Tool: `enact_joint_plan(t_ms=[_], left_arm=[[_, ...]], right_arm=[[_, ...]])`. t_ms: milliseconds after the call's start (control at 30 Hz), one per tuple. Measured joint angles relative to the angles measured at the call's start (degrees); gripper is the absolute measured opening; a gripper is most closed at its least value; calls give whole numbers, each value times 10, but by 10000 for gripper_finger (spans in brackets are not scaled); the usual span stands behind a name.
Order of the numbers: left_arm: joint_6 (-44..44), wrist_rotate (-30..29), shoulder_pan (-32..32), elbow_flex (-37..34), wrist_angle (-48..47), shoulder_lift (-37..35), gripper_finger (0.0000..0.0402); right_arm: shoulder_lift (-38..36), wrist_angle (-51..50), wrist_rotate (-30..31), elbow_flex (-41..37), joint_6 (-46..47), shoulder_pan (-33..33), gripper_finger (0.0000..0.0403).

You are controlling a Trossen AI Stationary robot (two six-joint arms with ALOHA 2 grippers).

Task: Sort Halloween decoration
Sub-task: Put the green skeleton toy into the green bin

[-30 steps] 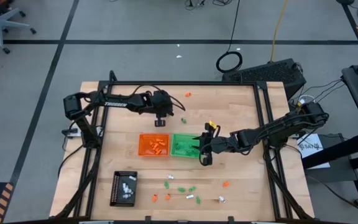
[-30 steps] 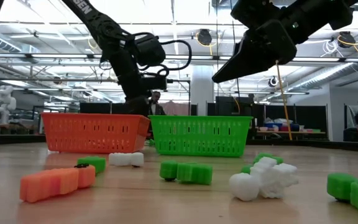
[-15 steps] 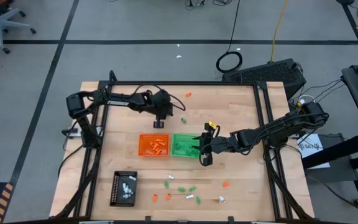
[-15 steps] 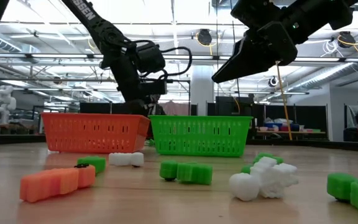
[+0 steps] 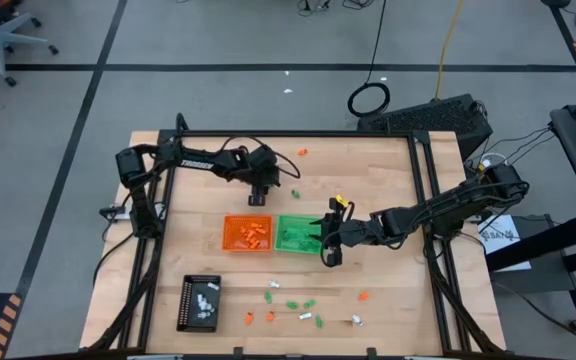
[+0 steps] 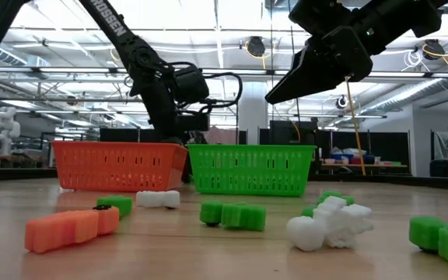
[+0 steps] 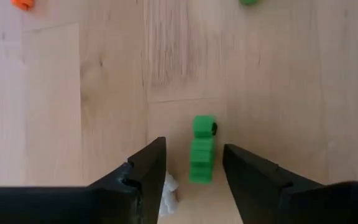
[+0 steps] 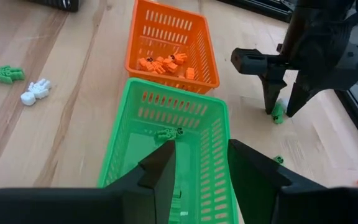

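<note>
The left gripper [image 7: 191, 180] is hovering with jaws spread astride a green trinket [image 7: 201, 149] lying on the surface, light, stiff, probably best pinched across its narrow middle, while the right gripper [image 8: 201, 171] is hanging released, empty, over the green tray [image 8: 211, 155].

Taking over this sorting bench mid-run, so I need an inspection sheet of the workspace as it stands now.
Surface: wooden table, black frame.
Job's things: orange basket holds orange trinkets; green basket holds a few green ones; black tray holds white ones; loose trinkets along the near edge.
Clutter: nothing seen.
Grippers: left tool open, straddling a green trinket behind the baskets; right tool open above the green basket.
Cables: black coil on the floor.
Surroundings: office chair, workshop behind.
</note>
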Motion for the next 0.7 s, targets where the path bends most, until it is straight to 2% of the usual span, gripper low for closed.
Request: enact_joint_plan(t_ms=[133,367,567,700], left_arm=[[-4,0,-4,0,-4,0,138],[-5,-2,-15,-1,-18,0,18],[-29,1,-33,-4,-29,-27,28],[-52,15,-53,-5,-32,-84,27]], right_arm=[[0,0,-2,0,0,0,130],[0,0,-1,0,0,0,130],[0,6,3,0,-3,-1,130],[0,44,3,0,-3,-1,130]])
